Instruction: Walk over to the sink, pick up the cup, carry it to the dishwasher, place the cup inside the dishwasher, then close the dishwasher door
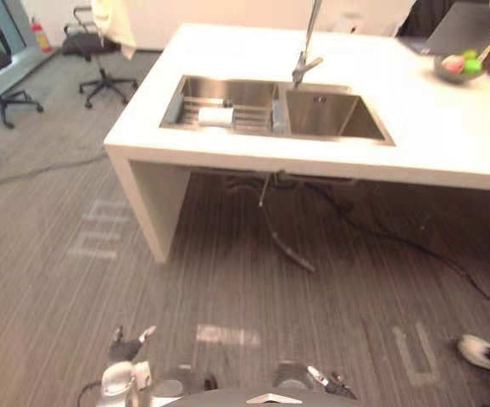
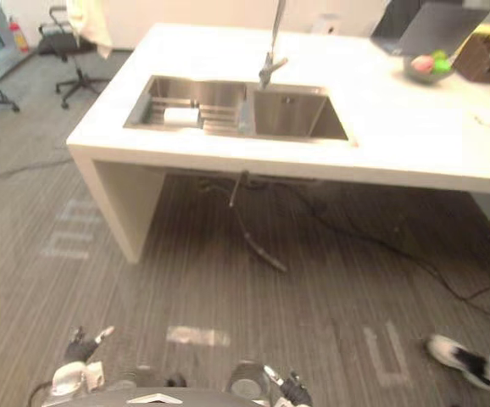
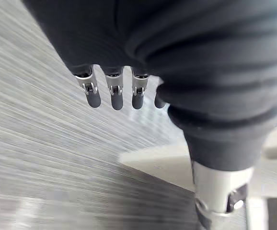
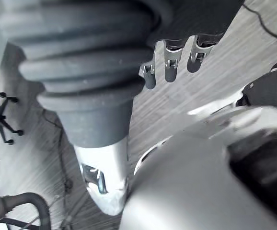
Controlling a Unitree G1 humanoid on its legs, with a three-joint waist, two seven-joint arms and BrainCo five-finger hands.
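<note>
**Left eye view: cup (image 1: 215, 116) in the sink (image 1: 330, 114), hands empty**

Both eye views look down at a white counter (image 1: 448, 136) with a sink in two halves and a tall tap (image 1: 309, 47). A small white thing lies on a rack (image 1: 249, 116) in the left half. It is blurry. It looks like the cup, but I cannot be sure.

The wrist views show the hands up close. The left hand (image 3: 115, 93) hangs over the grey floor (image 1: 228, 280) with straight fingers and holds nothing. The right hand (image 4: 171, 60) is loose and holds nothing too. In the eye views both hands are tiny and near the bottom edge, well apart from the counter.

The right eye view shows more of a laptop (image 2: 436, 30) on the far corner. The left eye view cuts it off. A fruit bowl (image 1: 459, 68) sits near it.

A shoe (image 1: 487, 354) pokes in at the right edge. The rest of the person is cut off. Chairs (image 1: 101, 51) stand far off to the left.
</note>
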